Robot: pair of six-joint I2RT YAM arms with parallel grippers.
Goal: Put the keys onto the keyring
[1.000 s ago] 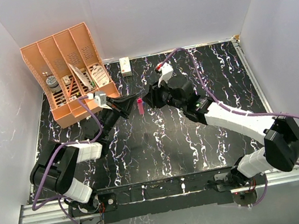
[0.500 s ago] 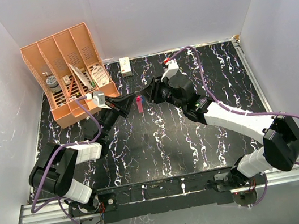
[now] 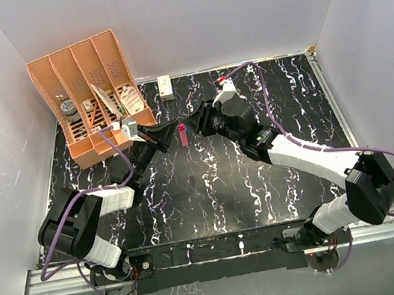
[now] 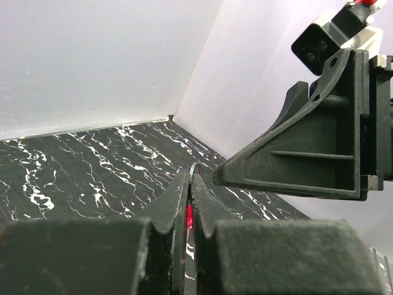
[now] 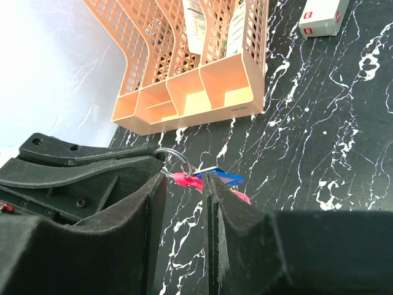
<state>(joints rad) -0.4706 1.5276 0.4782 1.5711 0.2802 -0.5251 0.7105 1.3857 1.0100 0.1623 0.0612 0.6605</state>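
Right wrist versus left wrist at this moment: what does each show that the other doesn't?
Only the right wrist shows the orange organizer, the white box and the blue-headed key by the keyring. Only the left wrist shows the left gripper pinched shut on the keyring's wire loop, and the back wall corner. Both show the keyring's wire loop and the right gripper close to the left gripper.

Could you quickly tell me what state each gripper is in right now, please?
Left gripper: jaws closed on the keyring.
Right gripper: jaws narrowly apart beside the blue key; whether they grip it cannot be told.
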